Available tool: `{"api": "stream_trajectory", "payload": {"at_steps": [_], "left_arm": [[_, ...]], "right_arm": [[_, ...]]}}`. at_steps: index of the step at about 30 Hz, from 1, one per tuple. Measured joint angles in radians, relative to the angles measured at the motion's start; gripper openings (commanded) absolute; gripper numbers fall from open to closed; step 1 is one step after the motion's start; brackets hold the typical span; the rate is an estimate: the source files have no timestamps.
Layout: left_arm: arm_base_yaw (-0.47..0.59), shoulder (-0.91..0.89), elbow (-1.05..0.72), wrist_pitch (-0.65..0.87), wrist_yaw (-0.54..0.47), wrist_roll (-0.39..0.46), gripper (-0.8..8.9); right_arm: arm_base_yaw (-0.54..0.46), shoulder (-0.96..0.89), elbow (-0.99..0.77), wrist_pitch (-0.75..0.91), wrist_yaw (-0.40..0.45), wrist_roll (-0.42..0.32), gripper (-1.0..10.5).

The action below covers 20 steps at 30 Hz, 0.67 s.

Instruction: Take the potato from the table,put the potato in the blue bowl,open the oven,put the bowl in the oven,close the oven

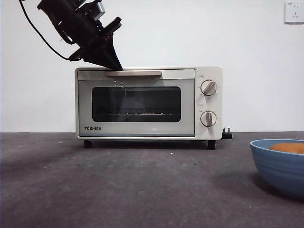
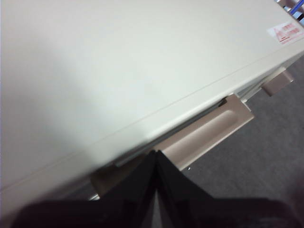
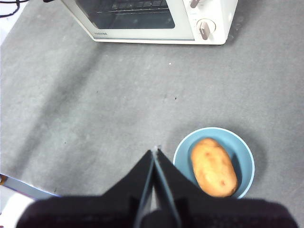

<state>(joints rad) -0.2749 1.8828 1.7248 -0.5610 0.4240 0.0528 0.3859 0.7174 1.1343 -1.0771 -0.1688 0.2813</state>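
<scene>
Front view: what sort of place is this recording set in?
Probably a lab bench staged as a kitchen: a toaster oven and a bowl on a bare grey table, against a plain white wall with a socket.

The oven point(image 1: 148, 102) stands on the counter point(image 1: 118, 190) at centre frame, against the back wall. The blue bowl point(image 1: 280, 166) sits on the counter at lower right, nearer the camera, with the potato point(image 1: 288, 147) inside. The left gripper point(image 1: 115, 66) hangs at upper left, over the oven's handle point(image 1: 133, 73).

— What's on that white wall point(image 1: 247, 47), upper right of the frame?
— A wall socket point(image 1: 294, 12). And a black plug point(image 1: 227, 134) sits low, centre right, against the wall's foot.
</scene>
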Motion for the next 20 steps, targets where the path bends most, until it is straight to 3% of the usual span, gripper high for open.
{"api": "stream_trajectory", "payload": {"at_steps": [15,20], "left_arm": [[-0.072,-0.023,0.014,-0.109,-0.166,0.071,-0.06],[-0.077,-0.023,0.014,-0.111,-0.171,0.075,-0.06]], "right_arm": [[0.0,-0.037,0.0,-0.007,0.001,0.023,-0.1],[0.0,-0.097,0.0,-0.044,0.008,0.035,-0.1]]}}
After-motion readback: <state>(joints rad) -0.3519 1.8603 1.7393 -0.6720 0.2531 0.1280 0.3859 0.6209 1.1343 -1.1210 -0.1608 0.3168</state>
